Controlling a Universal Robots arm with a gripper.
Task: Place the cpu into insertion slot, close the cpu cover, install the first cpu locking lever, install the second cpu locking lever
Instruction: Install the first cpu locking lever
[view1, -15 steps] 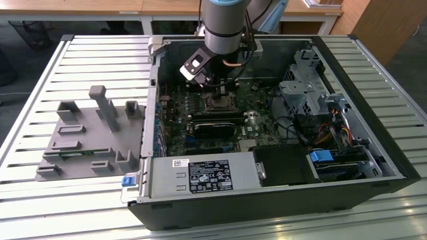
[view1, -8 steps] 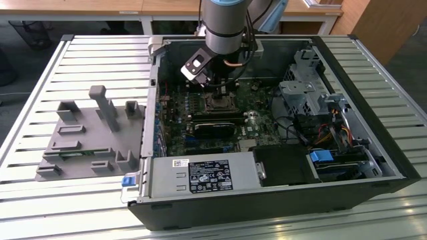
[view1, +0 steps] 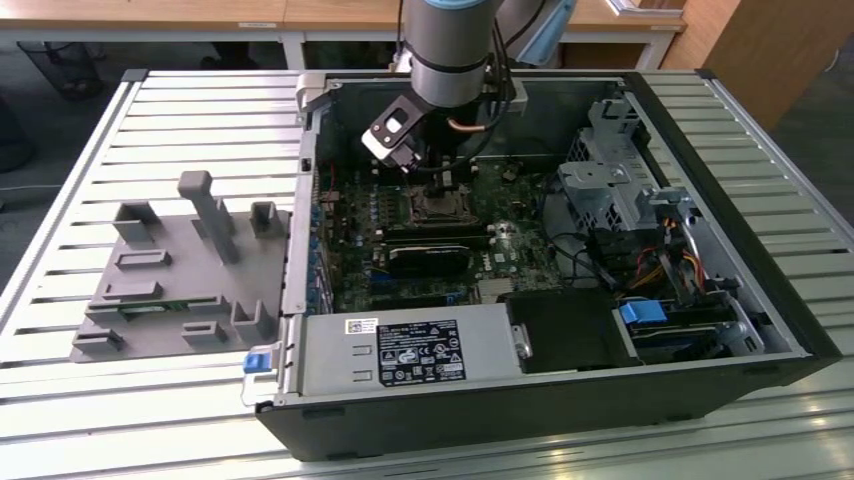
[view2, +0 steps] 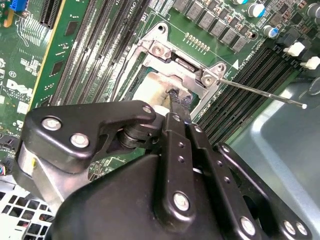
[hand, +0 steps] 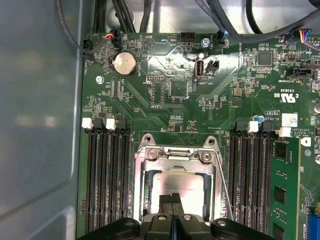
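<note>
Inside the open computer case, the insertion slot (view1: 437, 207) sits mid-motherboard, directly under my gripper (view1: 438, 186). In the first wrist view the cpu (hand: 176, 184) lies in the slot, its shiny grey top showing through the square opening of the cpu cover (hand: 176, 156). The silver frame lies flat around it. My gripper (hand: 172, 202) is shut, fingertips pressed together over the chip's near edge, with nothing seen between them. In the second wrist view the gripper (view2: 176, 96) tip rests at the cpu (view2: 150, 86). A thin locking lever (view2: 265, 94) sticks out sideways from the socket.
Long black memory slots (hand: 107, 180) flank the socket, with a green memory stick (hand: 285, 190) on one side. The grey case wall (hand: 40, 125) stands close by. A power supply (view1: 400, 352), drive cage (view1: 607, 190) and cables fill the case. A grey fixture (view1: 174, 270) lies on the slatted table.
</note>
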